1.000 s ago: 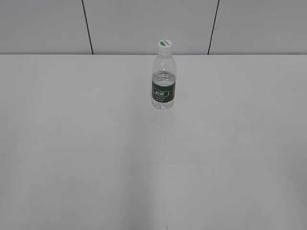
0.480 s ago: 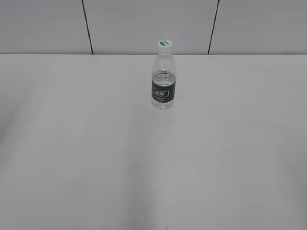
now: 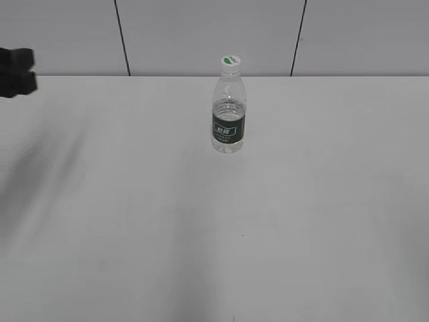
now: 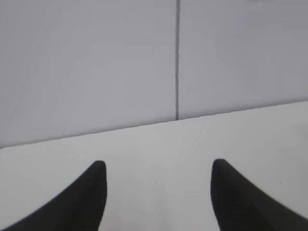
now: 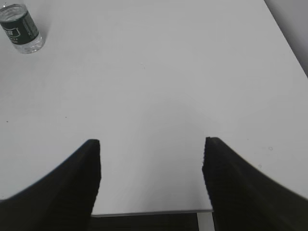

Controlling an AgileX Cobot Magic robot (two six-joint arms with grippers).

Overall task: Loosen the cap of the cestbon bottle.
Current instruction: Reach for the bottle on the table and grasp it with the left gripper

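The cestbon bottle [image 3: 229, 114] stands upright at the back middle of the white table, clear with a dark green label band. Its white cap [image 3: 230, 62] with a green mark sits on the neck. The bottle's lower part also shows at the top left of the right wrist view [image 5: 21, 29]; the cap is cut off there. My left gripper [image 3: 17, 72] enters at the far left edge of the exterior view, far from the bottle; in its wrist view [image 4: 158, 166] it is open and empty. My right gripper [image 5: 151, 143] is open and empty near the table's front edge.
The white table [image 3: 214, 221] runs back to a grey panelled wall [image 3: 201, 33] with dark vertical seams. The table's near edge [image 5: 154, 211] shows in the right wrist view, and its right edge [image 5: 286, 41] runs along the upper right.
My left gripper has come into the exterior view at the far left edge, with its shadow on the table below it. The bottle has not moved.
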